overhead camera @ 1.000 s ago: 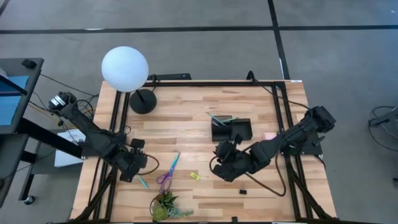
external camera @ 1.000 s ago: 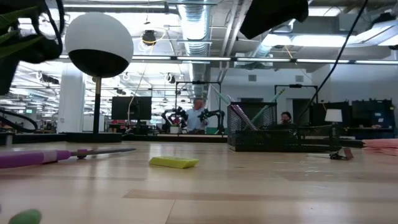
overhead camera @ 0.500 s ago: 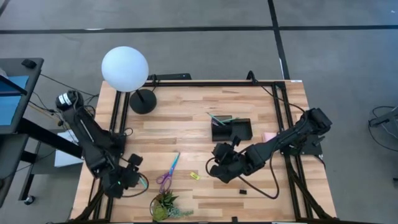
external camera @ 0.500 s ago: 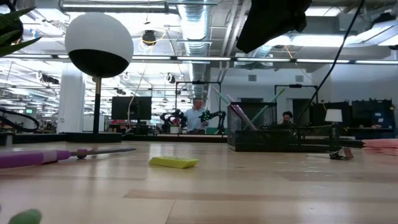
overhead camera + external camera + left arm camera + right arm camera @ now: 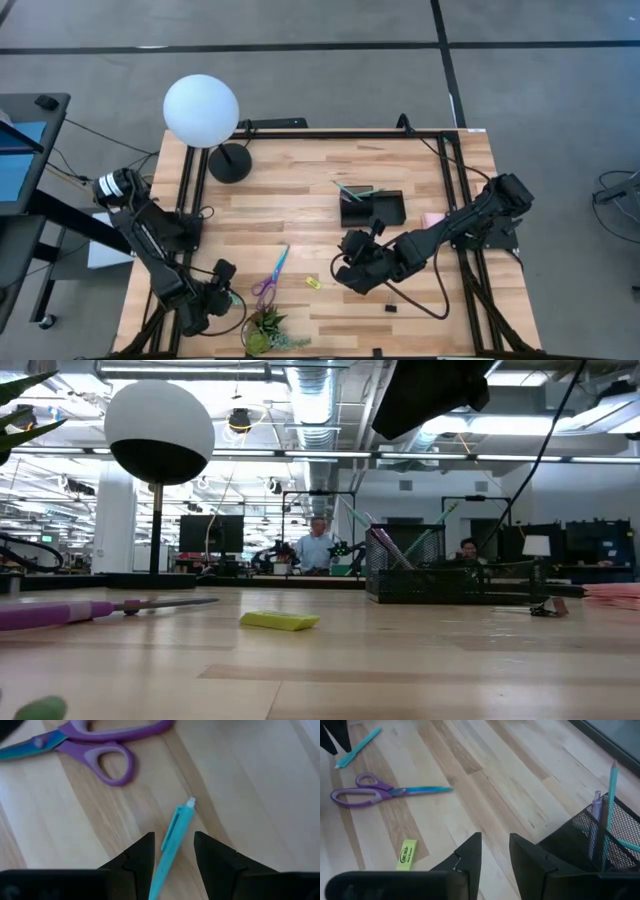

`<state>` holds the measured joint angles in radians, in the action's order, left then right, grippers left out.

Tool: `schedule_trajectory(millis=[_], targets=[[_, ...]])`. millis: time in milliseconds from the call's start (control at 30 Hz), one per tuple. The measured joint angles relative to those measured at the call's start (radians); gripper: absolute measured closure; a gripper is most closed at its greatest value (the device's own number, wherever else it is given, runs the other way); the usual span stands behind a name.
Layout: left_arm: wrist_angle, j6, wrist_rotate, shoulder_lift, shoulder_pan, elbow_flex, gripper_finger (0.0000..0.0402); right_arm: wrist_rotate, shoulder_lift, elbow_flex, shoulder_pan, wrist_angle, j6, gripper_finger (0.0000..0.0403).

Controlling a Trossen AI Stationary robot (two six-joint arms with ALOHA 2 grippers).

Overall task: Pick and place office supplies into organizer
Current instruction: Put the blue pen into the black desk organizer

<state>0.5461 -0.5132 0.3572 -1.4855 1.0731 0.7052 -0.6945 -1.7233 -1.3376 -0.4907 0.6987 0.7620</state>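
Note:
A teal pen (image 5: 172, 837) lies flat on the wood near the table's near left corner. My left gripper (image 5: 172, 839) hangs open just over it, one finger on either side, pointing steeply down. The purple-handled scissors (image 5: 270, 275) and a small yellow piece (image 5: 313, 283) lie to the pen's right. The black mesh organizer (image 5: 372, 208) stands mid-table with pens upright in it. My right gripper (image 5: 350, 265) hovers near it, in front of it, its fingers (image 5: 470, 852) a little apart with nothing between them.
A pink sticky-note pad (image 5: 432, 219) lies right of the organizer and a tiny black clip (image 5: 391, 308) near the front edge. A green plant (image 5: 265, 335) sits at the near edge beside my left gripper. The globe lamp (image 5: 203, 112) stands far left.
My left arm has swung toward the table's near edge and sunk. Its gripper, which stood beyond the teal pen, now hangs over it, with no change in its opening. My right arm has kept still.

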Motion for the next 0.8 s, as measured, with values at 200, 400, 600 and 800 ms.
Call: schedule_trajectory(millis=[200, 400, 600, 800], targets=[[-0.014, -0.027, 0.008, 0.000, -0.009, -0.011, 0.0267, 0.001, 0.000, 0.000, 0.001, 0.000, -0.001, 0.0310], [-0.071, -0.039, 0.032, 0.000, -0.011, -0.055, 0.0267, 0.014, 0.001, 0.000, 0.002, 0.000, -0.001, 0.0310], [-0.079, -0.043, 0.050, 0.000, -0.018, -0.056, 0.0267, 0.021, 0.001, 0.000, 0.002, 0.003, -0.002, 0.0310], [-0.077, -0.049, 0.035, -0.016, -0.052, -0.057, 0.0267, 0.023, 0.001, 0.000, 0.002, 0.003, -0.002, 0.0310]])
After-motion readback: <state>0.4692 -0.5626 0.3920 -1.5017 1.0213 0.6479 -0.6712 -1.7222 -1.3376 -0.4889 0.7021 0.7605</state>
